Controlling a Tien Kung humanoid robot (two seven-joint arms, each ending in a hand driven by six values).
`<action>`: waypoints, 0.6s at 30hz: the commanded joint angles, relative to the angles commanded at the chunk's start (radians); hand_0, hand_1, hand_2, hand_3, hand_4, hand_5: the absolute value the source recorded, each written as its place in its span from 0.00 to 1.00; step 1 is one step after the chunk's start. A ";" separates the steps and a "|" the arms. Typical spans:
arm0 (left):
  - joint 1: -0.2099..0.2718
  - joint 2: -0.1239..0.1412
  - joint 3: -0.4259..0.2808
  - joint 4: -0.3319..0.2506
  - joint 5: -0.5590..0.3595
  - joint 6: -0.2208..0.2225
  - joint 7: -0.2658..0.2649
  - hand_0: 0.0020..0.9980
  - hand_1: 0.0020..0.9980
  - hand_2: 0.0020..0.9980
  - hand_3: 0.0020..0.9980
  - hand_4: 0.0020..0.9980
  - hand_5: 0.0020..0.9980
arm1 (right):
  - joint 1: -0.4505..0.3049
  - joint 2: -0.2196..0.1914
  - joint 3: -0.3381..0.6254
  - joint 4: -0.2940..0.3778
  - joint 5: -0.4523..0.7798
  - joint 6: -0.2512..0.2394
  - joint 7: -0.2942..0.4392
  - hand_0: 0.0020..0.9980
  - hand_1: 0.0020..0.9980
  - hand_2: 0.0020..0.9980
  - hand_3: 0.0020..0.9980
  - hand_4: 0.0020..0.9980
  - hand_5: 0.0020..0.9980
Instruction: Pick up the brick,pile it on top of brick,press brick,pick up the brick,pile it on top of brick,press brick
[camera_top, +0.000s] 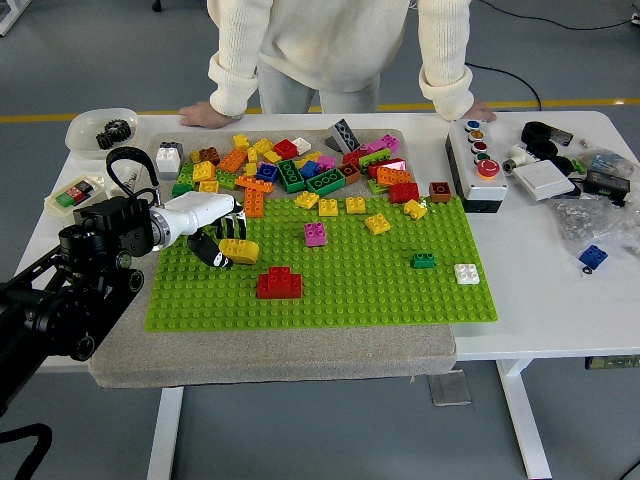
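My left hand (222, 240) hovers over the left part of the green baseplate (350, 295), its fingers shut on a yellow brick (240, 250). The brick hangs just above the plate, up and to the left of a red brick stack (279, 283) that sits on the plate. A pink brick (315, 234), a small green brick (423, 260) and a white brick (466, 273) also stand on the plate. The right arm is out of view.
Several loose bricks (290, 165) lie heaped along the plate's far edge. A button box (477, 165) stands at the right. A person stands at the far side with both hands (200, 115) resting on the table. Small parts and a blue brick (593, 257) lie far right.
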 joint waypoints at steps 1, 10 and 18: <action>0.000 0.000 -0.002 -0.001 0.000 0.001 -0.001 0.50 0.41 0.41 0.47 0.96 0.00 | 0.000 0.000 0.000 0.000 0.000 0.000 0.000 0.74 0.65 0.72 0.59 0.82 0.33; 0.001 -0.003 -0.025 -0.005 0.000 -0.002 0.002 0.50 0.40 0.41 0.48 0.96 0.00 | 0.000 0.001 0.000 0.000 0.001 0.000 0.000 0.74 0.65 0.72 0.59 0.82 0.33; 0.003 -0.004 -0.028 -0.004 0.000 -0.001 0.004 0.51 0.41 0.42 0.50 0.97 0.00 | 0.001 0.001 0.001 0.000 0.002 0.000 0.000 0.74 0.65 0.72 0.59 0.82 0.33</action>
